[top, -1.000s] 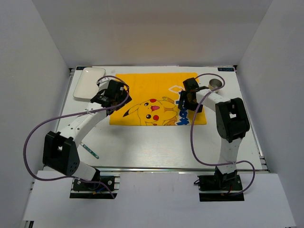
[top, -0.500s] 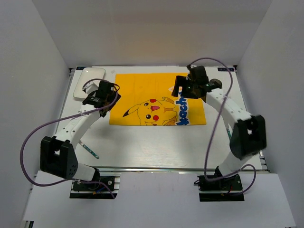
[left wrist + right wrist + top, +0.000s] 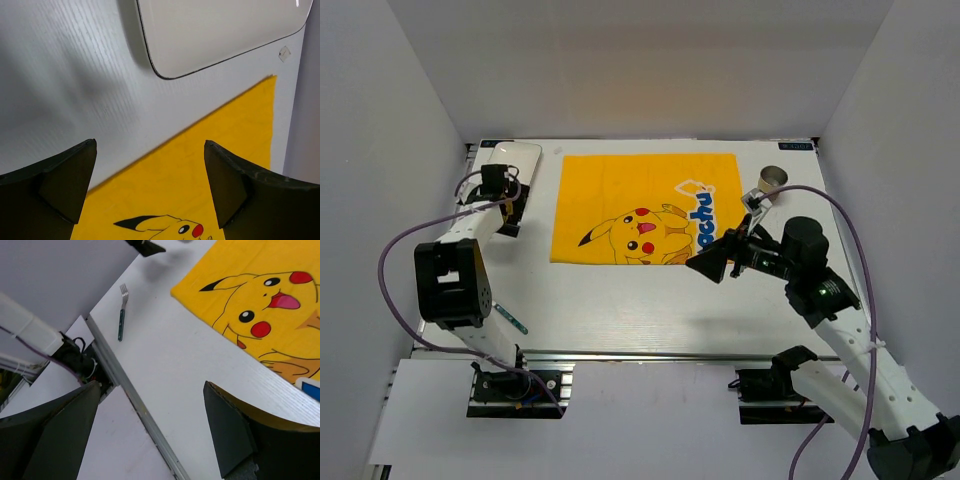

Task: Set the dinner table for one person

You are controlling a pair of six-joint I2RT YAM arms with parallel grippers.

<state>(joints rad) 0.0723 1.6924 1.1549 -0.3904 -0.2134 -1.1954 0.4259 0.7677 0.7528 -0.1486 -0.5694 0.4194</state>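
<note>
Hovering spread and empty near the far-left plate, the left gripper may skid it across the dinner table on a shallow approach; right gripper likewise spread.

Large white flat dinner table

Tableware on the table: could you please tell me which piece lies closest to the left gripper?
The white plate at the far-left corner, right by the left gripper; the fork and metal cup lie much farther off.
</note>
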